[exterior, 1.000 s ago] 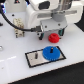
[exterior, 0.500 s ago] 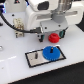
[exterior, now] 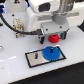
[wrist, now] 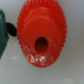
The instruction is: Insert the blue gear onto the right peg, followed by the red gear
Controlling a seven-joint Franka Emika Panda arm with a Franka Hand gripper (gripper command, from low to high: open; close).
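Exterior view first: the white arm is reaching down over the far half of the white table, and its gripper is hanging directly above the red gear. The red gear is sitting on the table toward the far edge, most of it showing just below the gripper body. The jaws are standing apart and not yet pressing on the gear, since gaps are showing between the fingers and the gear.

The blue gear is lying flat on the grey plate with the black border, at the end of the plate toward the exterior view's right, nearer the near edge of the table than the red gear and a little apart from it. The right peg is showing; its dark tip is sticking up through the blue gear's centre hole. Another short dark pin is standing on the bare part of the plate toward the exterior view's left.

Wrist view: the red gear is filling most of the picture, with its toothed rim, raised hub and dark centre hole facing the camera. A dark green-blue object is peeking in at one edge, just beside the gear.
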